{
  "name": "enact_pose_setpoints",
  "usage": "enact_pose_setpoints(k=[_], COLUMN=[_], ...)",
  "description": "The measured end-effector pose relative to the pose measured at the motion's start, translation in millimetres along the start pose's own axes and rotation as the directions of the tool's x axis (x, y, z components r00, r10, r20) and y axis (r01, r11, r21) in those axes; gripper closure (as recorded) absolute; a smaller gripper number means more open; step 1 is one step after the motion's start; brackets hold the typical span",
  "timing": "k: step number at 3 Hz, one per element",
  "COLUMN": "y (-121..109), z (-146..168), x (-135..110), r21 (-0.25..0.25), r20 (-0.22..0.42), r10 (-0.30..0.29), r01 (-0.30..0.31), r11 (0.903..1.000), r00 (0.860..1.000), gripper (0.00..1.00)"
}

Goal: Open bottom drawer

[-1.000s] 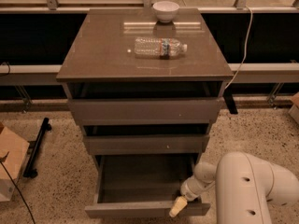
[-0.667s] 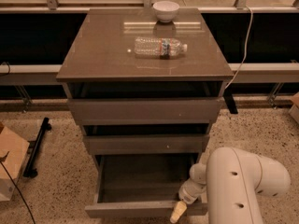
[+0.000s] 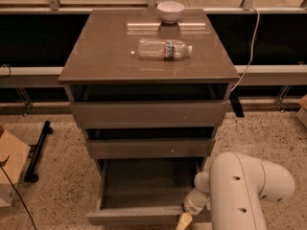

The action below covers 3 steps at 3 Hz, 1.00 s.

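**A:** Eyes low on the cabinet: the bottom drawer (image 3: 134, 215) stands open, its flat front well forward of the two fronts above it, and the shallow grey box behind it is in plain sight.

**B:** And the gripper (image 3: 185, 219)?

**A:** Right at the drawer's front edge, towards its right end, at the very bottom of the view. A pale yellowish tip sits against the top of the front panel. Whether the gripper is apart, together or clamped on that edge, I cannot tell from here.

**B:** The arm takes up plenty of the view.

**A:** It does. The white arm (image 3: 240, 190) fills the lower right, bulky and rounded, just beside the cabinet's right side, with the wrist angling down and left to the drawer.

**B:** What about the drawers above?

**A:** The middle drawer front (image 3: 151, 147) sits a little forward with a dark gap above it, and the top drawer front (image 3: 148, 113), the widest, shows a dark gap under the worktop (image 3: 96, 61).

**B:** What's up top?

**A:** A clear plastic water bottle (image 3: 164, 48) lies on its side near the centre, cap to the right. A white bowl (image 3: 171, 11) stands upright at the back edge, apart from the bottle.

**B:** Around the cabinet?

**A:** Speckled floor (image 3: 62, 186), a cardboard box (image 3: 9, 166) at far left and a white cable (image 3: 249, 47) hanging down on the right.
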State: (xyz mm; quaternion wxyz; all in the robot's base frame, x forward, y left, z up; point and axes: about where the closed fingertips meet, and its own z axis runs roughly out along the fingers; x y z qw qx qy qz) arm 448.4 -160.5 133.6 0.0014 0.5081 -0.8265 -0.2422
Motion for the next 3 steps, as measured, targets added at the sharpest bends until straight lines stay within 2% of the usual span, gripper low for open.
enact_pose_setpoints(k=[1, 2, 3], y=[1.6, 8.1, 9.7], z=[-3.2, -0.6, -4.1], x=[-0.9, 3.7, 2.7], r21=[0.000, -0.007, -0.007], r20=[0.001, 0.041, 0.041], r10=[0.000, 0.015, 0.015], r01=[0.000, -0.014, -0.014], r11=[1.0000, 0.9999, 0.9999], r00=[1.000, 0.999, 0.999], gripper=[0.43, 0.39, 0.16])
